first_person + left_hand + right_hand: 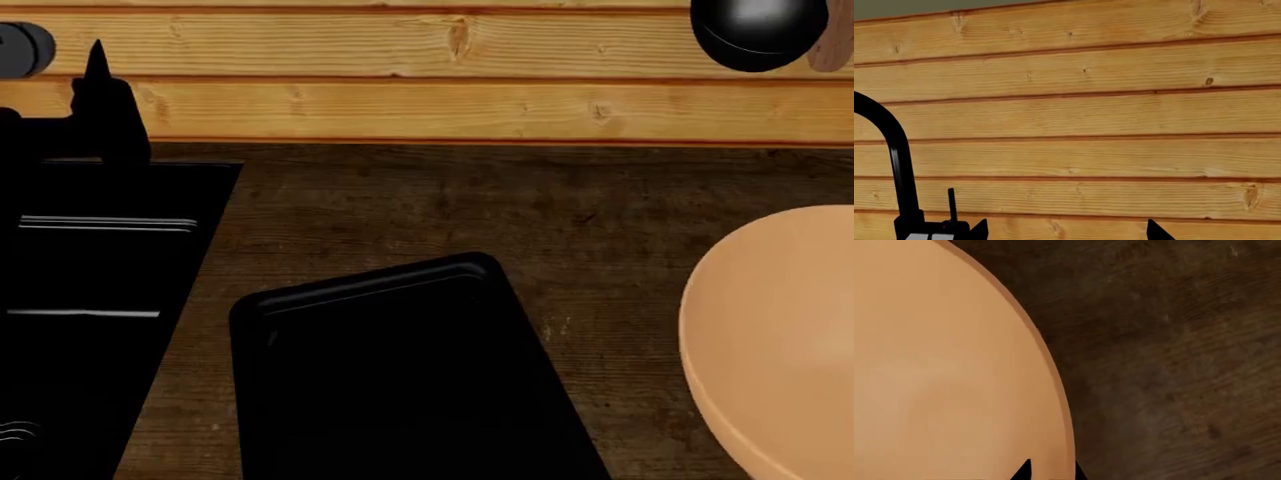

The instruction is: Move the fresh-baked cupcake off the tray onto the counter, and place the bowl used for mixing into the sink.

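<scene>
The peach-tan bowl (781,340) sits at the right edge of the head view and fills the left part of the right wrist view (941,365). My right gripper (1052,474) has its two dark fingertips close together astride the bowl's rim, one inside and one outside. The black tray (400,370) lies on the dark wood counter (587,220) with nothing on the part that shows. The cupcake is out of view. The black sink (94,330) is at the left. My left gripper (1067,234) is open and empty, facing the plank wall beside the faucet (894,150). Only my left gripper shows in the head view.
A pine plank wall (441,90) backs the counter. A small black round utensil (758,30) hangs on it at the upper right. The faucet base (107,110) stands behind the sink. Bare counter (1174,365) lies between tray and bowl.
</scene>
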### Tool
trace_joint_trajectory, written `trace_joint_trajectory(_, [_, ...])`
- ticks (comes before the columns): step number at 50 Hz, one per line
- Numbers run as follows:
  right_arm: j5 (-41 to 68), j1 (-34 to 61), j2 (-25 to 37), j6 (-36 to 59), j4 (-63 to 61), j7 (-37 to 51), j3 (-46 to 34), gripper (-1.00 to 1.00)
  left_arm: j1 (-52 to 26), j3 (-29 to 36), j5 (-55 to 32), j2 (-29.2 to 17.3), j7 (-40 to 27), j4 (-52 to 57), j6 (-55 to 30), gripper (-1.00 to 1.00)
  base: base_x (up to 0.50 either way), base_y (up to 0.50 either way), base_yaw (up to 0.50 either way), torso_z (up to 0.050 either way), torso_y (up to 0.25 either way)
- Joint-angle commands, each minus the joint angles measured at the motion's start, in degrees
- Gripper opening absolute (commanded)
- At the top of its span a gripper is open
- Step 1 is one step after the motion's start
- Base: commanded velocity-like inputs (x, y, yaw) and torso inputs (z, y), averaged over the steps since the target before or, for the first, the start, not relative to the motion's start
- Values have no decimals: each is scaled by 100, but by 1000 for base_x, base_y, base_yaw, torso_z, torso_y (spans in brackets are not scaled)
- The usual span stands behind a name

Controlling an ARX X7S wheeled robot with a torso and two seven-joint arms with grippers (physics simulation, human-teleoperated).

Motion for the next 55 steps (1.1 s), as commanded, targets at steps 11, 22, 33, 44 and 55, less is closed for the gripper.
trace_joint_trajectory(11, [-7,464,-80,-388,105,1968,549,-100,-54,-63,-67,16,2,-17,19,100,1,0,0,0,0])
trace_joint_trajectory(22, [-206,562,-155,-1085,495,1904,703,-100,-37,-39,-92,11,-12,16,6,100,0,0,0,0,0])
trace_joint_trajectory(33, [176,787,-190,-1046,99,2189,1055,-100,-42,-28,-105,-7,-19,14,23,100,0,0,0,0,0])
trace_joint_trajectory(44, [778,834,-89,-1051,-494,2665,1507,-100,-28,-21,-119,-26,-36,26,29,100,0,0,0,0,0])
trace_joint_trajectory(55, [1099,789,-365,-1061,-690,2414,1660,-100,-28,-23,-144,-51,-58,76,8,100,0,0,0,0,0])
